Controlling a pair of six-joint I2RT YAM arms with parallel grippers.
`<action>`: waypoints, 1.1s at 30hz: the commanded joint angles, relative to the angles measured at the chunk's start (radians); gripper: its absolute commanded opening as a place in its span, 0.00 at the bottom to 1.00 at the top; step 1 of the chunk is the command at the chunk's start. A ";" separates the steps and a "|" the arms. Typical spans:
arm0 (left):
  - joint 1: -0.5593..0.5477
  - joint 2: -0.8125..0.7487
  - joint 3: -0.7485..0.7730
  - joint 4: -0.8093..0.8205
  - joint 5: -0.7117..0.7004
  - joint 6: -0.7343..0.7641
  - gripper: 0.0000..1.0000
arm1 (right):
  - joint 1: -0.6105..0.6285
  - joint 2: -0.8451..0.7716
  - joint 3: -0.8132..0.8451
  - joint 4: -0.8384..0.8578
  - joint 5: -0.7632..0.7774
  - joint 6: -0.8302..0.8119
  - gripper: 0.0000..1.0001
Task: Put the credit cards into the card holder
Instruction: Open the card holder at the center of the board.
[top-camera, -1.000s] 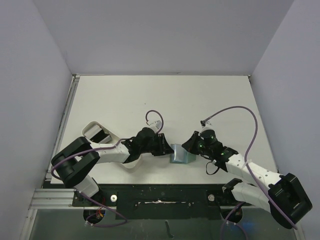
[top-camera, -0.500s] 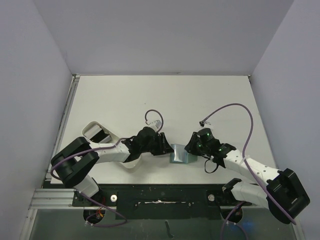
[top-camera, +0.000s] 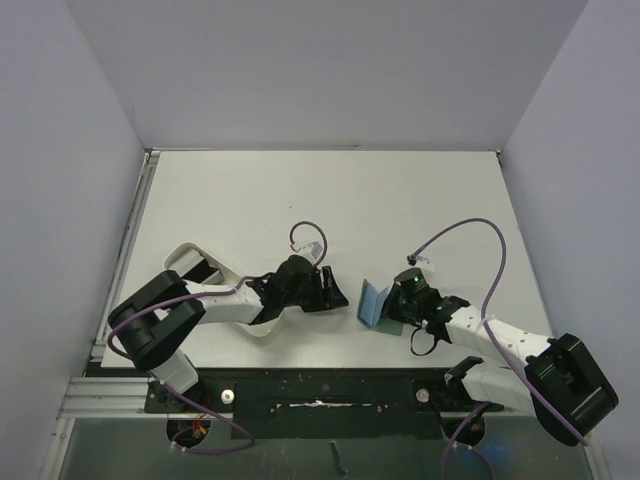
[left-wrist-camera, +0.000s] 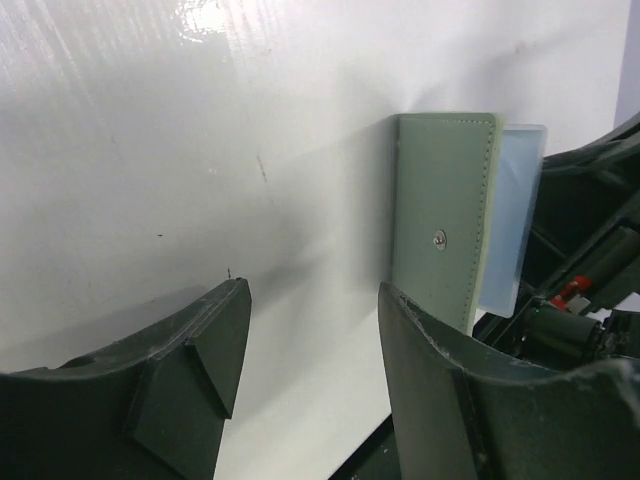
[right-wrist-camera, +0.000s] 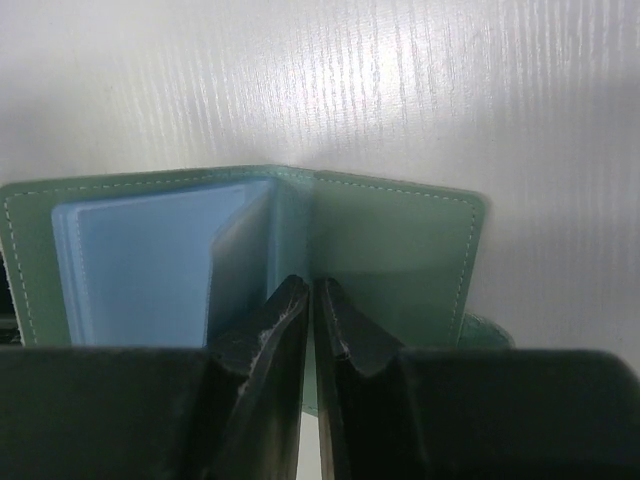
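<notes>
One card holder (top-camera: 373, 303), two grippers, one white tray (top-camera: 181, 254).
Your right gripper (right-wrist-camera: 312, 290) is pinched almost closed on the holder's inner fold, propping it open and upright on the table (top-camera: 300, 190). Your left gripper (left-wrist-camera: 312, 300) stands wide and empty, near its green outside, apart.

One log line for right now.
right gripper: pinching open card holder at its fold | left gripper: open, apart from it
</notes>
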 joint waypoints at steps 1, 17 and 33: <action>0.000 0.043 0.031 0.117 0.024 -0.011 0.53 | -0.005 0.008 -0.038 0.017 0.023 0.019 0.11; -0.001 -0.004 0.000 0.301 0.072 -0.075 0.53 | -0.003 -0.009 -0.050 0.049 0.004 0.014 0.10; -0.003 0.109 0.027 0.361 0.139 -0.072 0.48 | -0.002 -0.027 -0.056 0.048 0.005 0.016 0.09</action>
